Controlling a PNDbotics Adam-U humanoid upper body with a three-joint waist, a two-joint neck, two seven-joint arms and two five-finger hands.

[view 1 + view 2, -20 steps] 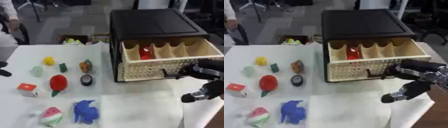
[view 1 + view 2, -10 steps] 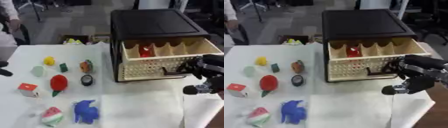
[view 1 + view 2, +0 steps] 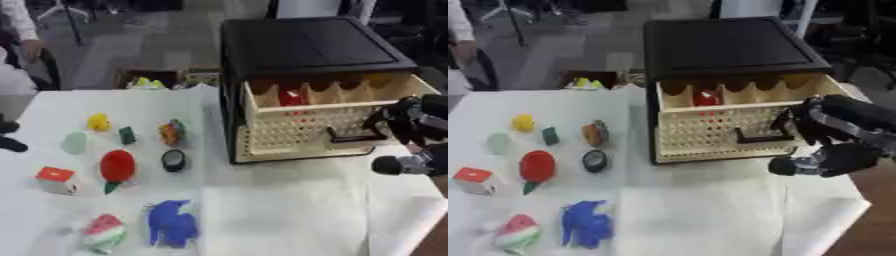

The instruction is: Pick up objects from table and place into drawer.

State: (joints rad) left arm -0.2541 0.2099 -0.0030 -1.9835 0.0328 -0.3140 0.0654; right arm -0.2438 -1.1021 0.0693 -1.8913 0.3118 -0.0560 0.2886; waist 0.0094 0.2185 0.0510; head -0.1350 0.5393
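Observation:
A black cabinet [image 3: 306, 47] stands at the back right with its cream lattice drawer [image 3: 297, 132] pulled open. A red object [image 3: 291, 97] lies in one of its compartments. My right hand [image 3: 837, 132] is at the drawer front, fingers curled at the right end of the black handle [image 3: 756, 136], thumb sticking out below. Toys lie on the white cloth to the left: a yellow one [image 3: 98, 121], a pale green one [image 3: 74, 142], a small green one [image 3: 128, 135], an orange one [image 3: 172, 132], a black round one [image 3: 173, 160], a red one [image 3: 116, 167], a red-and-white cube [image 3: 57, 180], a watermelon slice [image 3: 105, 232] and a blue toy [image 3: 171, 222]. A dark bit of my left hand [image 3: 9, 142] shows at the left edge.
The white cloth [image 3: 280, 210] in front of the drawer is bare down to the table's near right corner. An open box [image 3: 149, 80] with coloured things sits on the floor behind the table. A person stands at the far left.
My right hand has risen at the drawer front, its thumb now higher and closer to the lattice. The toys have not moved.

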